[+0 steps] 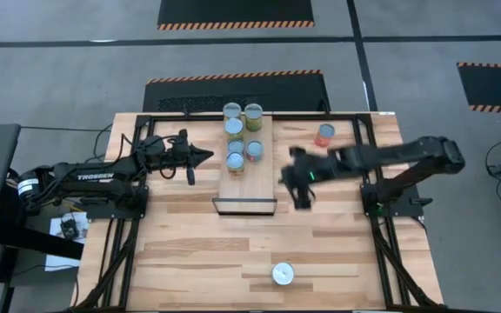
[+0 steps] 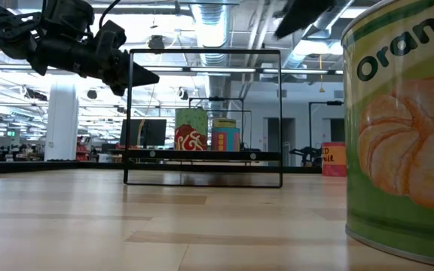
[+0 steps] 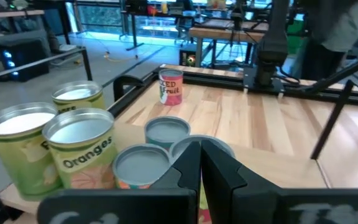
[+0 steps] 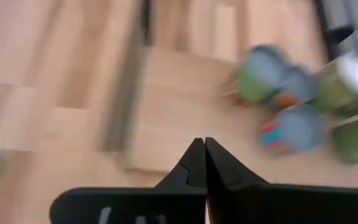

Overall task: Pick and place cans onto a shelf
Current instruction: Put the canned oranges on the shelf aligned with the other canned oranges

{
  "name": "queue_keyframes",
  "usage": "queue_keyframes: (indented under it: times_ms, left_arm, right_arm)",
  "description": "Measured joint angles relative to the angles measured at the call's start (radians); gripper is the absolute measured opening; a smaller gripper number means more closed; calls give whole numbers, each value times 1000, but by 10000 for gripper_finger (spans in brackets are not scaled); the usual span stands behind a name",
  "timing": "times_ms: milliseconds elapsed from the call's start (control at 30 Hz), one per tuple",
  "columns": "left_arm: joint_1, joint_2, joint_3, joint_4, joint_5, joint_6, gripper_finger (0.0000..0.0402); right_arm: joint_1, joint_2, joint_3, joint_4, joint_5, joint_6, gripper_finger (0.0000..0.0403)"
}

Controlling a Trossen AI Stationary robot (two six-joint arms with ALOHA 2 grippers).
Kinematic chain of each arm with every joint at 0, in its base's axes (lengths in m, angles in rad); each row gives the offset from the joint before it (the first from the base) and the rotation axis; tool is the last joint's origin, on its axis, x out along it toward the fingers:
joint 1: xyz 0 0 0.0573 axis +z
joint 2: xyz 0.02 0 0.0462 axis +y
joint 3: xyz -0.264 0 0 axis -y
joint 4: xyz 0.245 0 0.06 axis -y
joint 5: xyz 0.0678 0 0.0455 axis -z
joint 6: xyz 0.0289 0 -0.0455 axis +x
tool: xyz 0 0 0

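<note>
Cans [image 1: 240, 137] crowd the far half of the shelf [image 1: 247, 187], six of them in two rows, near the bench's far edge.

Silver-topped, they carry yellow-green, blue and red-orange labels; the two tallest read "Oranges". The shelf's near half, up to its dark front edge, lies bare. A red mixed-fruit can [image 1: 324, 135] stands alone toward the far right corner, and an orange-labelled can [image 1: 283, 275] sits near the near edge, with open bench around it. Both arms hang above the bench, apart from every can: the left gripper [image 1: 200, 157] just left of the shelf with fingers clenched and empty, the right gripper [image 1: 302, 196] just right of the shelf's front end, fingers likewise closed on nothing. A black wire frame [image 2: 205, 117] rises at the shelf's front end.
</note>
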Motion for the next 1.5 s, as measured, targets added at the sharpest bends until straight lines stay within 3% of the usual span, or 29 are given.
queue_keyframes:
  times_ms: [100,267,433,600,967,1500]
  left_arm:
    - [-11,0,0,0,9,0,2]
    - [-38,0,0,0,9,23,2]
    - [-51,0,0,5,5,25,2]
    - [-54,0,0,40,0,45,2]
    - [-54,0,0,41,6,44,2]
    - [-69,0,0,21,6,43,2]
  right_arm:
    - [157,-9,1,-40,65,252,14]
    - [349,61,2,-56,64,626,16]
    - [464,188,2,-54,-8,905,38]
    - [527,301,2,-17,-39,1077,83]
    - [557,356,5,110,-62,1196,152]
    - [545,416,9,170,-126,1180,135]
